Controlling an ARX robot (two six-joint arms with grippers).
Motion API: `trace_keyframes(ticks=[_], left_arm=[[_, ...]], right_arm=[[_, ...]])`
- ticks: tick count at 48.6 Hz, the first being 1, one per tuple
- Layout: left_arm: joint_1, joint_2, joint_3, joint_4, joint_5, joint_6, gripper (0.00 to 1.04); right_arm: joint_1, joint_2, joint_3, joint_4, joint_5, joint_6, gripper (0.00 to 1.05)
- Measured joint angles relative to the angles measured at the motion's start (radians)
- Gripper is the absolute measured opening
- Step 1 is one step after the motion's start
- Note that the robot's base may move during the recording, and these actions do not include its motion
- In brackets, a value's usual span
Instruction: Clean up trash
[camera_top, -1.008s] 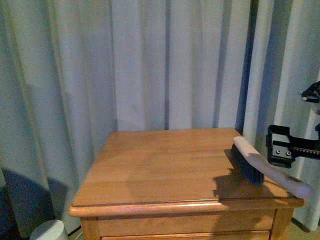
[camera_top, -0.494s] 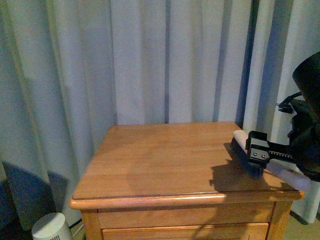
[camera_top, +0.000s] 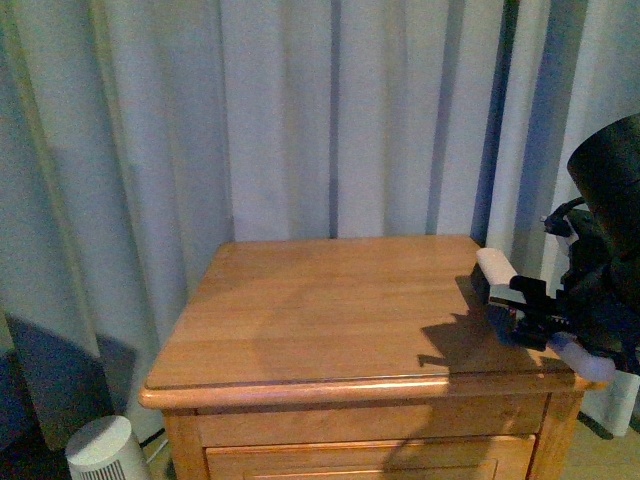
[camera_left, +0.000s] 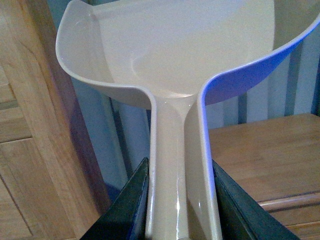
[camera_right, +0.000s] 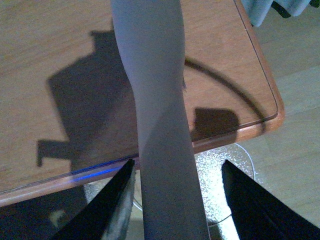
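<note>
No crumpled white paper trash shows in any view. My left gripper (camera_left: 180, 200) is shut on the handle of the pinkish-beige dustpan (camera_left: 165, 55), whose empty scoop points away from the wrist; neither shows in the front view. A brush (camera_top: 492, 266) with a pale handle and dark bristles lies at the right edge of the wooden nightstand (camera_top: 320, 300), handle overhanging the front right corner. My right gripper (camera_top: 530, 310) is open and straddles that handle. In the right wrist view the handle (camera_right: 160, 125) runs between the open jaws of the right gripper (camera_right: 179, 200), nearer to one jaw.
Pale curtains (camera_top: 300, 120) hang close behind the nightstand. A small white round appliance (camera_top: 100, 450) stands on the floor at its left front. The left wrist view shows wooden furniture (camera_left: 30, 150) beside the dustpan. A shiny object (camera_right: 220, 170) lies on the floor below the corner.
My right arm has come in from the right and its open gripper now sits over the brush handle. The front view has shifted slightly. The brush has stayed in place.
</note>
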Motion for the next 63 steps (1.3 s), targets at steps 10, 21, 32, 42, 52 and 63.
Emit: trace_keyframes(ticks=[10,21,32,42,52,63], left_arm=[[0.0,0.0,0.0,0.0,0.0,0.0,0.29],[0.0,0.0,0.0,0.0,0.0,0.0,0.29],[0.0,0.0,0.0,0.0,0.0,0.0,0.29],[0.0,0.0,0.0,0.0,0.0,0.0,0.29],[0.0,0.0,0.0,0.0,0.0,0.0,0.29],[0.0,0.0,0.0,0.0,0.0,0.0,0.29]], right_arm=[[0.0,-0.01,-0.001,0.015,-0.004,-0.002,0.21],[0.0,-0.115,-0.089,0.159,0.04,-0.09,0.2],[0.0,-0.359,-0.283,0.349,0.088,-0.257,0.2],[0.021,-0.817,-0.628,0.477,0.226,-0.446,0.2],[0.12,-1.284,-0.834,0.345,0.406,-0.528,0.2],[0.129,-1.561,-0.895,0.266,0.439,-0.533,0.2]])
